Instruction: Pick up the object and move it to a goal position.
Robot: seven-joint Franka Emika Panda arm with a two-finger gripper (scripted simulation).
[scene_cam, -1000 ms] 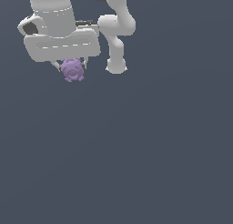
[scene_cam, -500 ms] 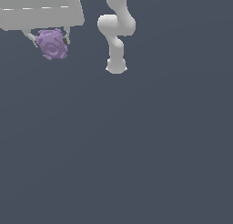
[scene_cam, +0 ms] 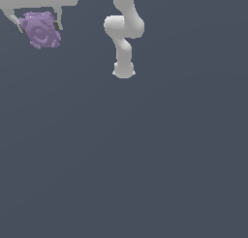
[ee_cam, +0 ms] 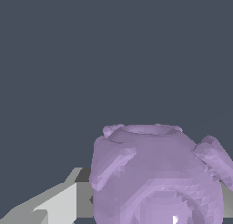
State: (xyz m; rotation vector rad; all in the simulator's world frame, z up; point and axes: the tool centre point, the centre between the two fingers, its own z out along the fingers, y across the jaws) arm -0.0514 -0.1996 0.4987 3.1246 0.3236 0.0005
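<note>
The object (scene_cam: 41,30) is a lumpy pale-purple blob with a swirl on its face, at the top of the exterior view's left. My white gripper (scene_cam: 38,25) is shut on it from above, with a finger on each side, and its body runs off the frame's top edge. In the wrist view the object (ee_cam: 157,177) fills the lower part of the picture, with one grey-white finger (ee_cam: 59,202) pressed against its side. The other finger is hidden behind the blob.
The arm's white links and base (scene_cam: 123,70) stand at the top middle of the exterior view. A plain dark grey floor (scene_cam: 145,159) spans the rest of both views.
My gripper has carried the object up and toward the exterior view's left, and it now looks larger. The gripper body has mostly left the frame's top. The grip has not changed.
</note>
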